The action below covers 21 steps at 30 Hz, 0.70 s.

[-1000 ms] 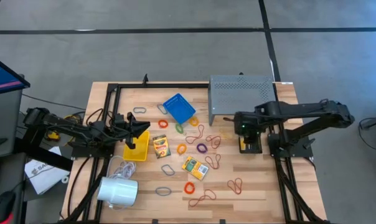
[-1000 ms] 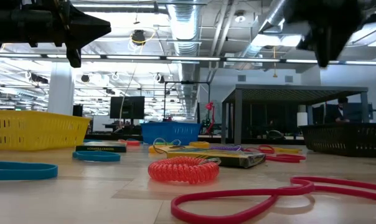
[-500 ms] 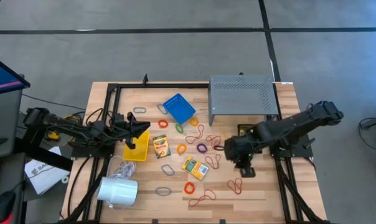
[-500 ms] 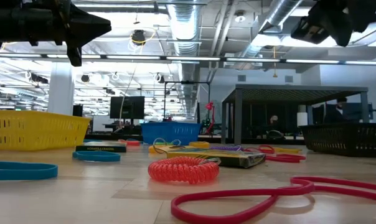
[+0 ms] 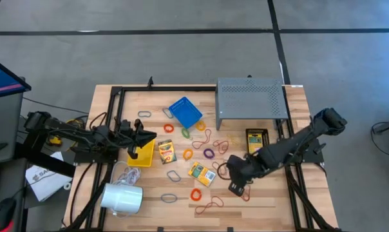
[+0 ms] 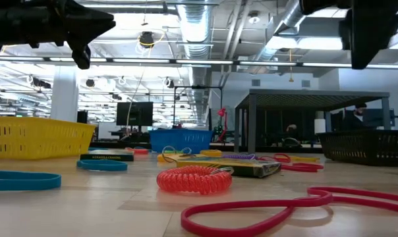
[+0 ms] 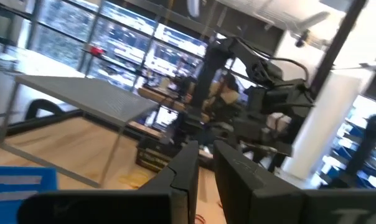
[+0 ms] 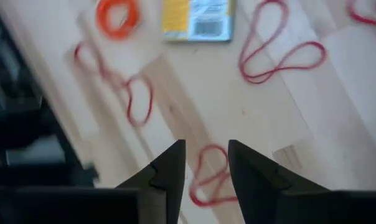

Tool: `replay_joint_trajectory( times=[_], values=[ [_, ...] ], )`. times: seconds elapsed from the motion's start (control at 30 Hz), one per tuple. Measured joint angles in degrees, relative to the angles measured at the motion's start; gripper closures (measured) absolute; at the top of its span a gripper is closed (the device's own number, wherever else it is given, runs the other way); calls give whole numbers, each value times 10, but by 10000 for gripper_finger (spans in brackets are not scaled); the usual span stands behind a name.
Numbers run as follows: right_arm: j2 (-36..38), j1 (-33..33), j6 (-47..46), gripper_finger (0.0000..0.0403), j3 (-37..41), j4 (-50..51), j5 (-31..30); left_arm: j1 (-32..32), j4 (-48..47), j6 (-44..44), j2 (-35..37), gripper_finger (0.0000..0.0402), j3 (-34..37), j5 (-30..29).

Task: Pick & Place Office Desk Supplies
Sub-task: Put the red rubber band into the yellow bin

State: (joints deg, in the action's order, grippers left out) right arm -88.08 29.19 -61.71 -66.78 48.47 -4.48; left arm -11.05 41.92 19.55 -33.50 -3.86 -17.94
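Right gripper hanging low over the table, fingers parted by a narrow gap, nothing between them. Directly beneath that gap, a red rubber band in a figure-eight; beyond the tips, more red loops, an orange coil, a crayon box. Elsewhere on the table: blue tray, yellow basket, grey shelf. Left gripper over the basket, fingers nearly together, empty.

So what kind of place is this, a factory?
More likely a robot lab or workshop. Bare pipes and ducts run along the ceiling, the floor is plain concrete, and the wooden table has robot arms mounted on it.
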Motion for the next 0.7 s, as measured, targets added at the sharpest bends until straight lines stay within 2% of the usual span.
replay_joint_trajectory(
  times=[0.1, 0.33, 0.53, 0.7],
  values=[
    [-20, 24, -95, 286, 0, -12, -32, 0, -9, 0, 0, 358, 0, 27],
    [-92, 92, -223, 287, 0, -18, -35, 0, -36, 3, 0, 358, -13, 64],
    [-129, 125, -259, 287, 0, -6, -31, 0, -158, -24, 0, 358, -76, 90],
    [-146, 132, -259, 287, 1, 2, -28, 0, -210, -36, 0, 358, -111, 94]
  ],
)
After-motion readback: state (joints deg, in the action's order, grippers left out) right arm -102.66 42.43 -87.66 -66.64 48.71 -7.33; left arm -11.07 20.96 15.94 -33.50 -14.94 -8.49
